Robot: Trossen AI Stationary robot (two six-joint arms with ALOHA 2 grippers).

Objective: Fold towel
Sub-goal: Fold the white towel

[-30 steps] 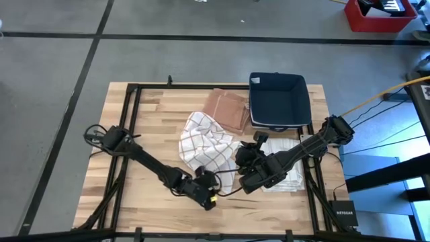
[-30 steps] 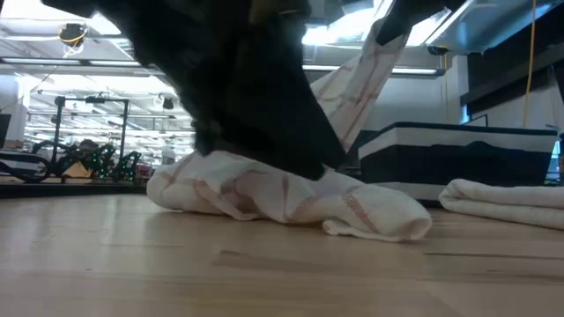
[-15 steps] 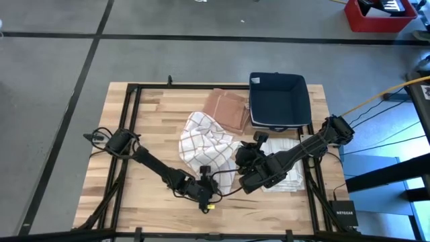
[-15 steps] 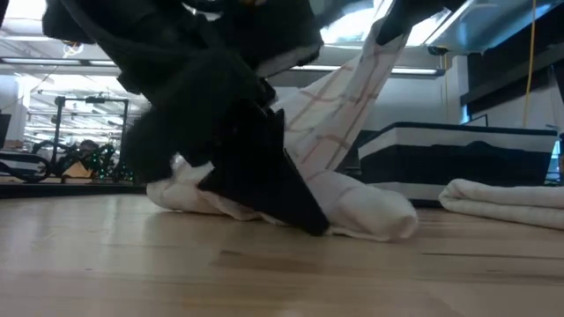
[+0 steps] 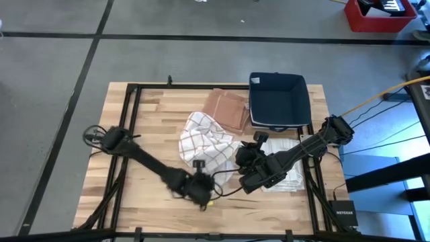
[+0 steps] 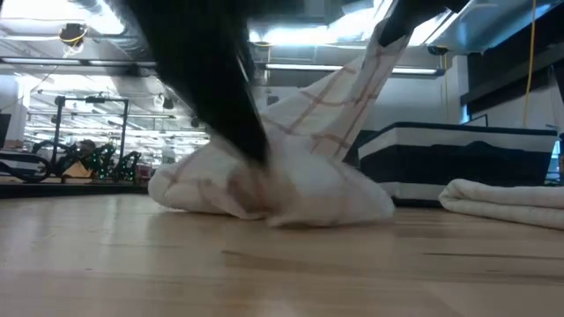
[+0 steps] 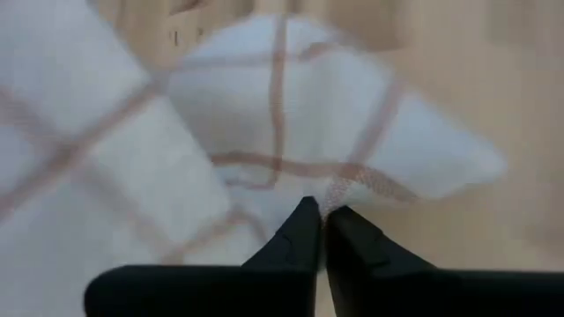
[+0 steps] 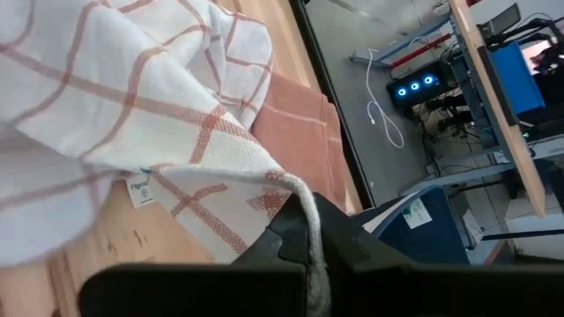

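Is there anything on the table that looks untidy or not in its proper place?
Yes. The checked towel lies crumpled in a heap mid-table instead of flat, one corner lifted by the right end effector, which is shut on its hem. The left end effector is pinched on another edge. The brown cloth and folded white towel lie flat.

White towel with a thin reddish-brown check, sitting on a pale blond wood table. Beside it, a plain terracotta-pink cloth. Navy blue bin, cream folded towels, black arms, grey floor, a red crate off in the corner.
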